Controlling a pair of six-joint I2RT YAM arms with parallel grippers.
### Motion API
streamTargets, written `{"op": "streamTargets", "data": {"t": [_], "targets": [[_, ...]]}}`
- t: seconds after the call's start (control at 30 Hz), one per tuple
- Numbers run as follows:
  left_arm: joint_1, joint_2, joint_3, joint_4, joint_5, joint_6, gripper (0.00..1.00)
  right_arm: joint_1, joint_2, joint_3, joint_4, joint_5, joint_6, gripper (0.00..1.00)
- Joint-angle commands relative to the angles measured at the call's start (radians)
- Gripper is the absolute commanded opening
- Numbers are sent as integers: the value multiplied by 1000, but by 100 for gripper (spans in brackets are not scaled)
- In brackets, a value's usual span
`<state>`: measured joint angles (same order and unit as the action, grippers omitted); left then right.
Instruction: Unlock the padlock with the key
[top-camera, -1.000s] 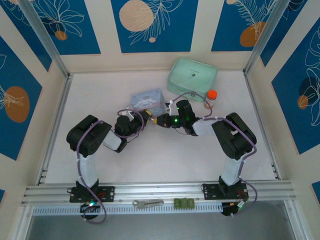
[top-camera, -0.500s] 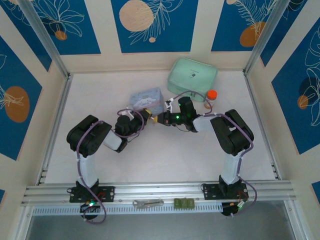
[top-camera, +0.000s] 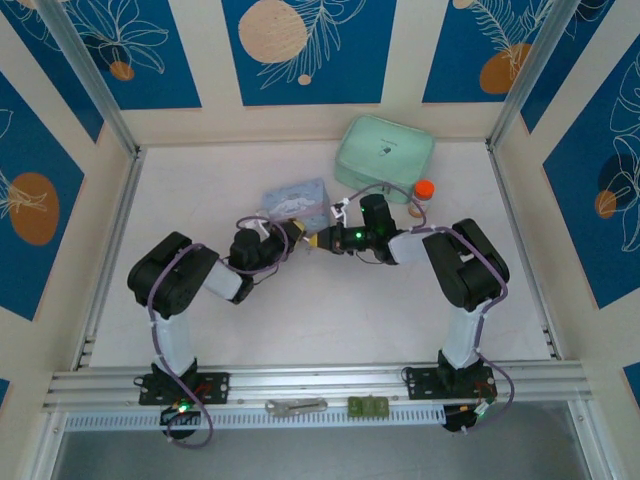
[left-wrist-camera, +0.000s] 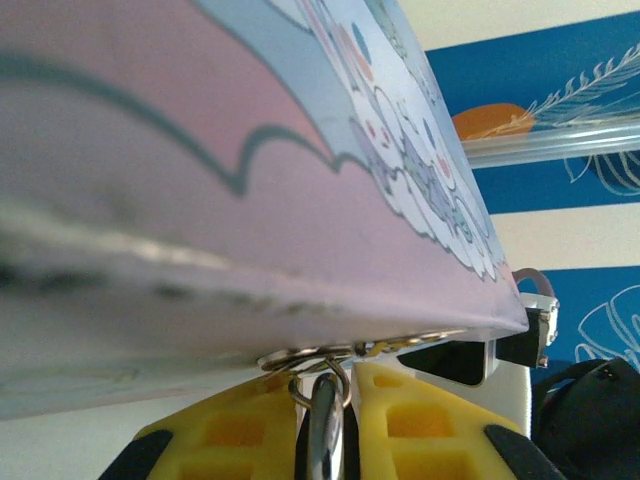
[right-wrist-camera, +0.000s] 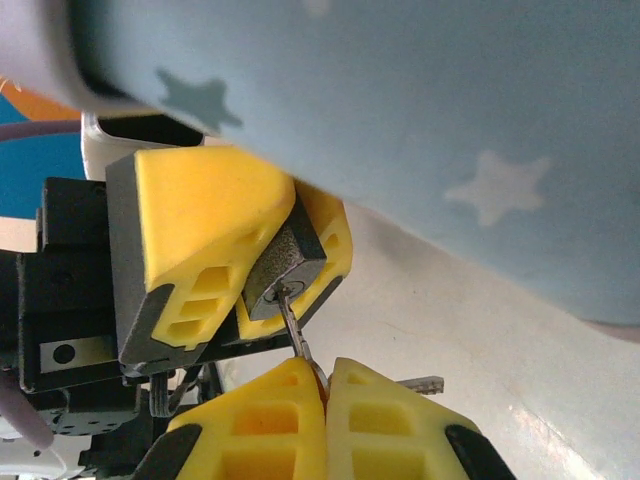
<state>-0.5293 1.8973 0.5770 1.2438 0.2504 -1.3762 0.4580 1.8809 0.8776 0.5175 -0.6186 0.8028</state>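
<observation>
Two arms fold inward beside one pale blue tin (top-camera: 296, 198). Over the worktop (top-camera: 330, 300), the left claw (top-camera: 296, 235) clamps one padlock (right-wrist-camera: 285, 265). The right claw (right-wrist-camera: 325, 385) pinches one key (right-wrist-camera: 293, 328), tip in the keyhole.

Your left arm (top-camera: 172, 282): elbow folded low, forearm reaching right, left gripper (top-camera: 292, 233) clamped on the padlock (right-wrist-camera: 290, 262). Your right arm (top-camera: 466, 266): elbow bent, forearm reaching left, right gripper (top-camera: 322, 240) pinching the key (right-wrist-camera: 293, 326); the two grippers nearly tip to tip

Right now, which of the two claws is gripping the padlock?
The left claw, its yellow fingers pinching the dark padlock; the right claw instead pinches the key, whose tip sits at the keyhole.
</observation>
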Motion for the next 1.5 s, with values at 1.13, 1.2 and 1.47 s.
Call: {"op": "streamTargets", "data": {"t": [1.13,1.2,1.47], "targets": [[-60,-180,-53,-233,-169,177,0,72,-137,-320,498,290,591,0],[-66,-186,-55,-234,-185,185,0,88,-140,-321,511,293,615,0],[-79,-144,-55,-130,-155,152,0,124,-89,-255,555,269,642,0]]}}
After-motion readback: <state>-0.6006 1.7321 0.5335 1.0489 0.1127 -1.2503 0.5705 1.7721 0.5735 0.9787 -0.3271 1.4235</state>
